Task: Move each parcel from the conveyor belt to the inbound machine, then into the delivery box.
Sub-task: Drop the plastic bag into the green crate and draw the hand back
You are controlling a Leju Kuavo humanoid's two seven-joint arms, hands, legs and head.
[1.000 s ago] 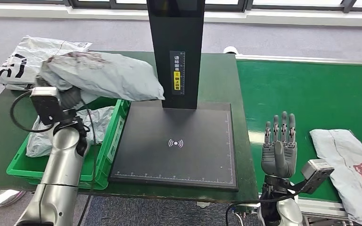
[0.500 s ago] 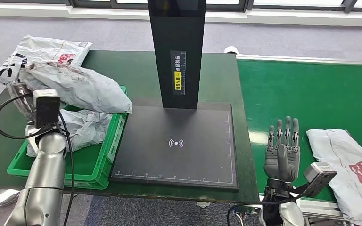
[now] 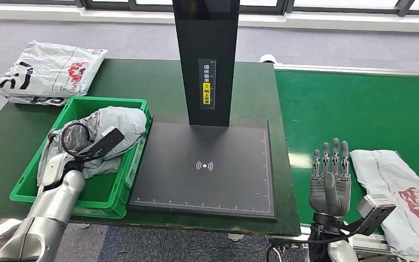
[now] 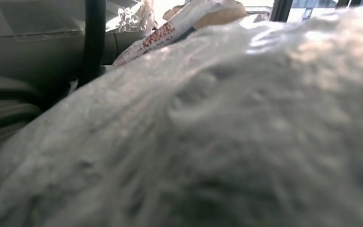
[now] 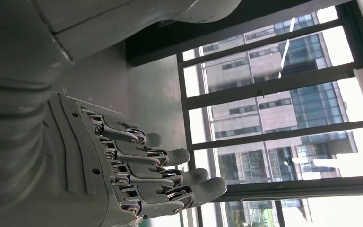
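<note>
The grey parcel (image 3: 114,123) is located in the green delivery box (image 3: 121,180). The left hand (image 3: 60,164) is positioned on it; its grip cannot be determined. The right hand (image 3: 330,183) is held upright with fingers (image 3: 334,155) extended, empty.

You are looking almost straight into a grey parcel (image 4: 227,142), so close that its crinkled plastic skin is blurred across most of the frame, running from one lower corner up to the opposite upper corner. Beyond its edge you can see a second bag (image 4: 170,28), pale with red print on it, bright under the light. A black cable (image 4: 93,42) runs upright beside that bag, in front of a dull grey surface. Dark ribbed shapes sit at the frame's left edge, too blurred to tell what they are.
</note>
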